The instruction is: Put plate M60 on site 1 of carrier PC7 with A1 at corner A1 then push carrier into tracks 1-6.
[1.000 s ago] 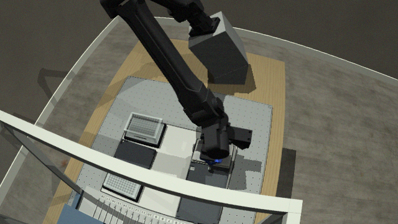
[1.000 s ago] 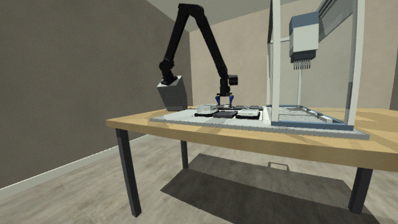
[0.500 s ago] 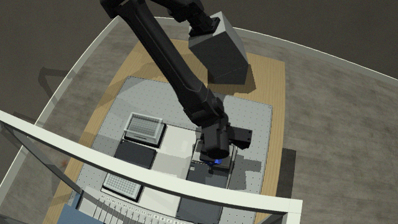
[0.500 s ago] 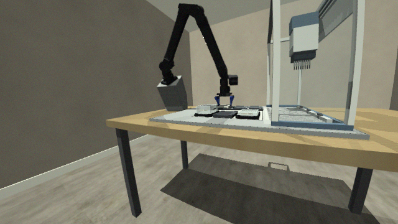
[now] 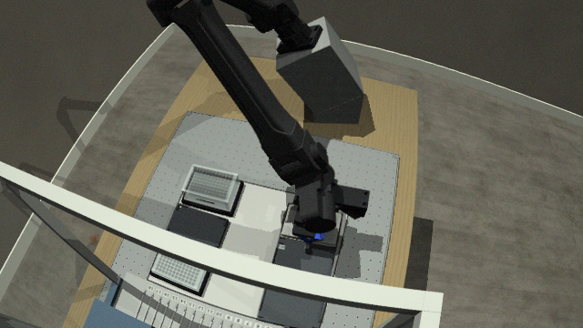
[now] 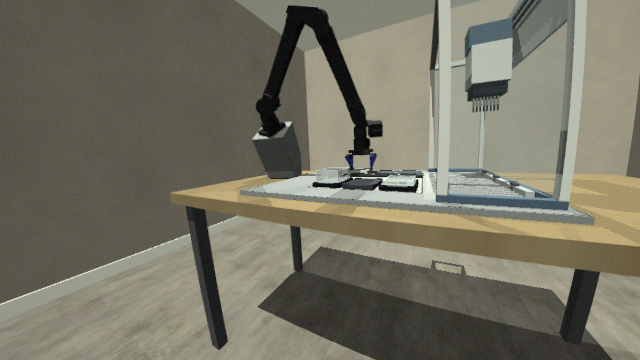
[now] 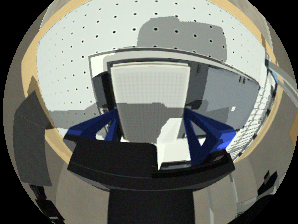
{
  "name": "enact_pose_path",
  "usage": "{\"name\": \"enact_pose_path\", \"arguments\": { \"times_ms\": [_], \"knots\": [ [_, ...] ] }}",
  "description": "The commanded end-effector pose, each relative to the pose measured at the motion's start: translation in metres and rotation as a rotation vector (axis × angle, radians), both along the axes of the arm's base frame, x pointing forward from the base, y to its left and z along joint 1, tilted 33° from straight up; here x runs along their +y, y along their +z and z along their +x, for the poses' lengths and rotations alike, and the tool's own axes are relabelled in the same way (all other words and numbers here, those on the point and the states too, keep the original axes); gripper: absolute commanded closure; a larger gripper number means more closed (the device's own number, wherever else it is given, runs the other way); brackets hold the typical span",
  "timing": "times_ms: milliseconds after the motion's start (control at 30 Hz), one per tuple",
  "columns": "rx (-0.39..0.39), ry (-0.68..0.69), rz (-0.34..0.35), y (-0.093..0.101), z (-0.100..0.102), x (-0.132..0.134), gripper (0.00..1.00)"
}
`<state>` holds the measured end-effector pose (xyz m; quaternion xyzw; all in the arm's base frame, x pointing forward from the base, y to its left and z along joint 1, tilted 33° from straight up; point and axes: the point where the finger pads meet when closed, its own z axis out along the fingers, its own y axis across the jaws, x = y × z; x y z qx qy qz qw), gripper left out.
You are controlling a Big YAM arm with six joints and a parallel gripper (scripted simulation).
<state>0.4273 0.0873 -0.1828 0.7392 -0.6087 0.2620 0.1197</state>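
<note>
Claw (image 6: 361, 161): it is standing wide open and pointing straight down over the handle end of the carrier; nothing is being held between the blue fingers.
Plate M60 (image 7: 148, 92): it is lying under the claw on the first site of carrier PC7 (image 5: 304, 260), between the two fingers; whether they are touching it, I cannot tell. In the wrist view it is looking flat. The labels are too small to read.
Carrier PC7: it is resting on the grey apron, in front of the numbered rails (image 5: 182, 305).
Nest S2 (image 5: 198, 224): it is showing only its dark surface.
Deep-well block M09 (image 5: 210, 187): it is sitting on its nest, well apart from the claw.
Plate M06 (image 5: 178, 271): it is sitting on the nest nearest the rails.
Table (image 6: 350, 225): it is carrying the whole deck.
</note>
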Motion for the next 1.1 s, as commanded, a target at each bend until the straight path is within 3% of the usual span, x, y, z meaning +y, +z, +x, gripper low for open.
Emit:
{"name": "enact_pose_path", "arguments": {
  "times_ms": [0, 433, 500, 1067],
  "knots": [
    [0.021, -0.005, -0.009, -0.007, -0.006, -0.010, 0.06],
    [0.021, -0.005, -0.009, -0.007, -0.006, -0.010, 0.06],
    [-0.007, 0.004, 0.004, 0.013, -0.003, 0.008, 0.06],
    [-0.007, 0.012, 0.007, 0.055, -0.016, 0.036, 0.06]
  ]
}}
